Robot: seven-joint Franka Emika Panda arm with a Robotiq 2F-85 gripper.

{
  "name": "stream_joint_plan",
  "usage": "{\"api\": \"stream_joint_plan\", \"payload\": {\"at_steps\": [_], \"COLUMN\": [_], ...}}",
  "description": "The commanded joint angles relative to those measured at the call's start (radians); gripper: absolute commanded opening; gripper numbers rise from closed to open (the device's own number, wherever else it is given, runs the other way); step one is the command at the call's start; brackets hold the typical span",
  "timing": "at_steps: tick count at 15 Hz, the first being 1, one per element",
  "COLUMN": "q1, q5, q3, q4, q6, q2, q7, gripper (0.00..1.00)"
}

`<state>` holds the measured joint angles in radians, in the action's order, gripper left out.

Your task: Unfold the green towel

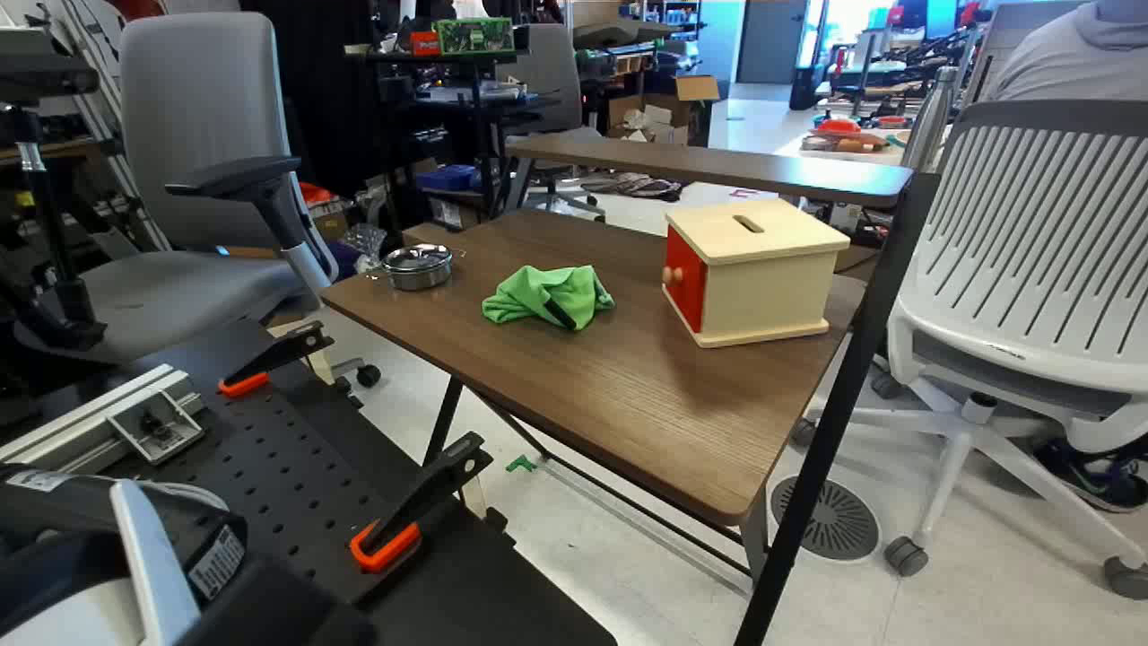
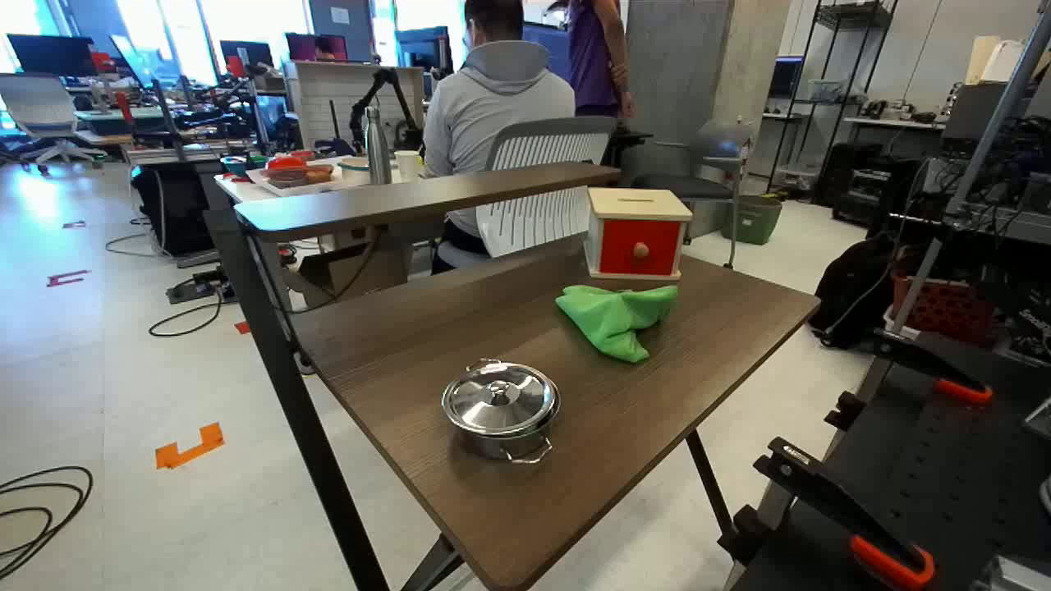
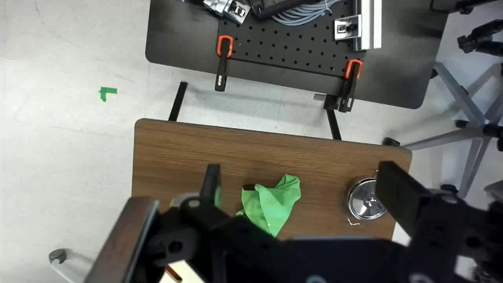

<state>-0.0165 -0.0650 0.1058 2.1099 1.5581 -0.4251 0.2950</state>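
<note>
Our 2 fingers [image 3: 399, 196] stand wide apart, nothing pinched, hanging well above the work. Wrist view: the green towel [image 3: 277, 202] lies below, framed between them but off-centre, nearer the finger away from the steel pot [image 3: 365, 200]. We judge the coming move turns on this: shift that way, then descend. Towel is a crumpled heap on the brown surface [image 3: 177, 145], partly hidden; we can't read a clear long axis. Its blunt corner points toward the black bench [image 3: 397, 74], perhaps our best bite. Wooden box [image 2: 620, 242] near the towel, but apart, in both exterior views.
</note>
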Motion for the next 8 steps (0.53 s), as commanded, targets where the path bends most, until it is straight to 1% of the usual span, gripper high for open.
{"api": "stream_joint_plan", "payload": {"at_steps": [1, 6, 8], "q1": [0.006, 0.006, 0.003], "q5": [0.002, 0.002, 0.048], "q3": [-0.005, -0.005, -0.004], "q4": [-0.002, -0.002, 0.044], "q6": [-0.001, -0.001, 0.106], "q2": [0.001, 0.001, 0.003], "q7": [0.002, 0.002, -0.035], "gripper": [1.00, 1.00, 1.00]}}
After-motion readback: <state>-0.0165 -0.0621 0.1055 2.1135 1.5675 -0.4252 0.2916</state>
